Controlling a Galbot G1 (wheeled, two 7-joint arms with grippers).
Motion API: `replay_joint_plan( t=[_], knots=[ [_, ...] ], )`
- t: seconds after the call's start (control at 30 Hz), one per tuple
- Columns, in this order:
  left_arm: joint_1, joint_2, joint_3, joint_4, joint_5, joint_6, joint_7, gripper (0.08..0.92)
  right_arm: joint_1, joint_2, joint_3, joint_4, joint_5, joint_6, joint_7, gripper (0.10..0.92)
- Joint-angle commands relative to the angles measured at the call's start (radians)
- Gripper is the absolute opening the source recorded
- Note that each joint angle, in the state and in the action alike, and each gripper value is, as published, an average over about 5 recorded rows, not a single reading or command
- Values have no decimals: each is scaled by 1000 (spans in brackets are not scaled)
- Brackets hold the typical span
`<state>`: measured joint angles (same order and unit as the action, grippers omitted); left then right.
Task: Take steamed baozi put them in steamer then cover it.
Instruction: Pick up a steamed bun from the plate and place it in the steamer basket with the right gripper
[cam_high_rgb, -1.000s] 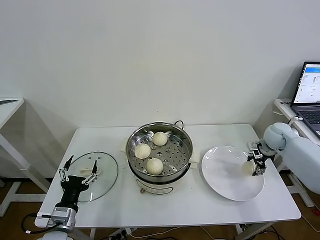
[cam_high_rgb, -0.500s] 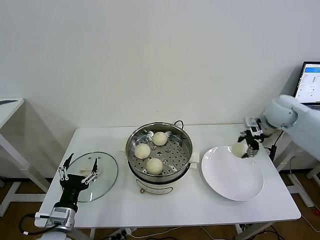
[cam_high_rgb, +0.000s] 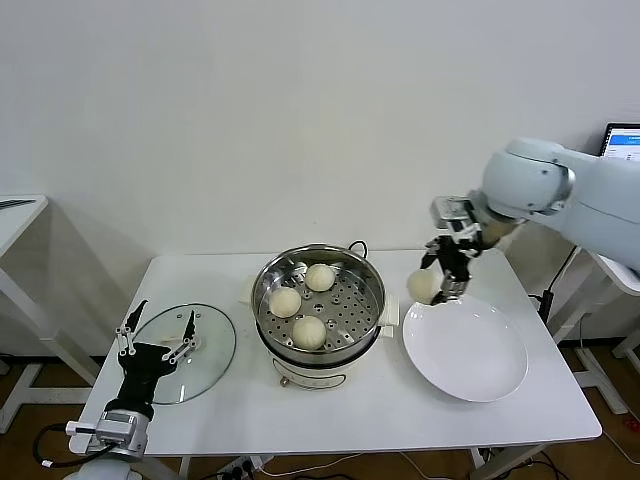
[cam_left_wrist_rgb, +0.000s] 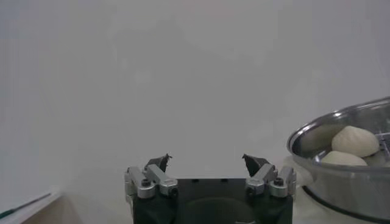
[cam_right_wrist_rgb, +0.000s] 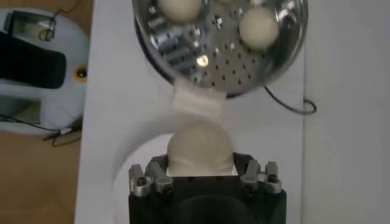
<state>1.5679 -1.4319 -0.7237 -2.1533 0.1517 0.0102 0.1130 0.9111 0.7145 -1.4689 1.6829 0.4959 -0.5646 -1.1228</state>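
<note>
The steamer (cam_high_rgb: 319, 305) stands mid-table with three baozi (cam_high_rgb: 309, 331) on its perforated tray. My right gripper (cam_high_rgb: 432, 286) grips the fourth baozi (cam_high_rgb: 422, 285) and holds it in the air between the steamer and the white plate (cam_high_rgb: 466, 350). In the right wrist view the held baozi (cam_right_wrist_rgb: 200, 148) sits between the jaws, with the steamer (cam_right_wrist_rgb: 219, 42) beyond. The glass cover (cam_high_rgb: 185, 351) lies flat on the table at the left. My left gripper (cam_high_rgb: 155, 335) is open, pointing level over the cover's near edge; the left wrist view (cam_left_wrist_rgb: 208, 163) shows it empty.
A black cable (cam_high_rgb: 357, 245) runs behind the steamer. A laptop (cam_high_rgb: 622, 140) shows at the far right edge. Another table's corner (cam_high_rgb: 18, 210) is at the far left. The white wall is close behind the table.
My right gripper has lifted the baozi off the plate's right side and carried it up and left, toward the steamer. The left arm has hardly moved.
</note>
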Motion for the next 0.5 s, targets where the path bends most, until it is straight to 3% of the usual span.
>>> replay_joint_plan(
  t=[0.03,0.5],
  knots=[
    [-5,2,-3,3,-4,3,2,823,67,264,-95,-28,162,-85,43,721],
    [-11,6,-30,22,-14,7,4,823,-252,514,43,-402,-2,-67,25,721]
  ],
)
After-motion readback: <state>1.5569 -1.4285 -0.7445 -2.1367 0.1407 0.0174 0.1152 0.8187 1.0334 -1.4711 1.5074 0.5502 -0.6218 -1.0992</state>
